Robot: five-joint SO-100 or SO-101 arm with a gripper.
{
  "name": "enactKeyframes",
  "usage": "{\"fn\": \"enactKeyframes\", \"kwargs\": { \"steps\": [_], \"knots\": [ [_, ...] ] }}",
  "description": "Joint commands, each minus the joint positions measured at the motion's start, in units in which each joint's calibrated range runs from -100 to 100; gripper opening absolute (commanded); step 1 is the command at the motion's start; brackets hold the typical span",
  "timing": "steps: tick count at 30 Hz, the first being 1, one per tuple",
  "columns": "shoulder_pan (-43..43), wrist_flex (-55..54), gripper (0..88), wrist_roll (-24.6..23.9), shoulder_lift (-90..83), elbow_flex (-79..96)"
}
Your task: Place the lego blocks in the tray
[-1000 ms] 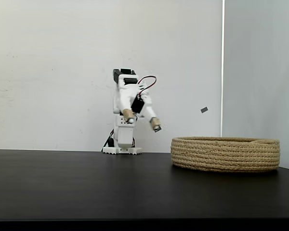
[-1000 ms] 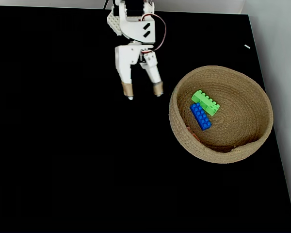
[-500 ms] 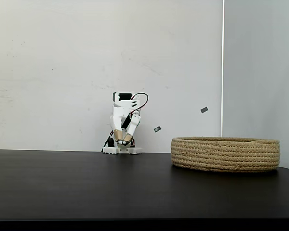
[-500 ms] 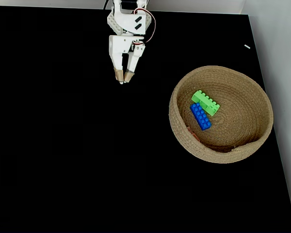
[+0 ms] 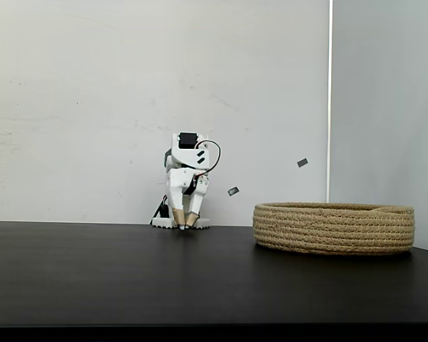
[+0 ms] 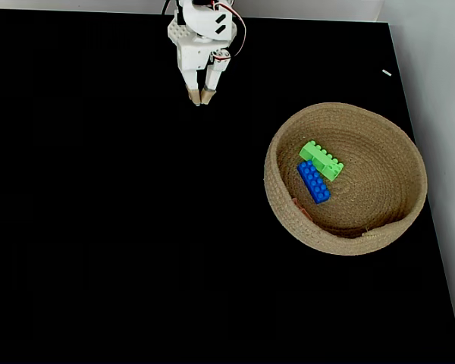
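Seen from above, a green lego block (image 6: 322, 160) and a blue lego block (image 6: 314, 182) lie side by side inside the tray (image 6: 394, 227), a round basket of coiled tan rope. A sliver of a salmon-pink block (image 6: 302, 210) shows against the tray's left inner wall. In the side-on fixed view the tray (image 5: 334, 228) stands at the right and hides its contents. My gripper (image 6: 201, 99) is folded back near the arm's base, far left of the tray, pointing down at the table (image 5: 183, 224). Its fingers are together and hold nothing.
The black table (image 6: 98, 227) stretches wide to the left and front of the tray. The arm's white base (image 5: 178, 222) stands at the table's back edge against a white wall. A wall panel borders the table's right side.
The gripper went from open to shut and drew back toward the arm's base, dropping low to the table. The blocks and the tray have not moved.
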Motion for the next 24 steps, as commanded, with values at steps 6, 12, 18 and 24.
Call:
{"fn": "enactKeyframes", "kwargs": {
  "steps": [6,12,18,24],
  "knots": [
    [-0.28,0.61,1.8,-8.45,-0.41,0.80],
    [-0.28,0.61,2.4,-8.35,-0.41,0.80],
    [-0.28,0.61,2.4,-8.35,-0.41,0.80],
    [-0.28,0.61,2.4,-8.35,-0.41,0.80]
  ]
}}
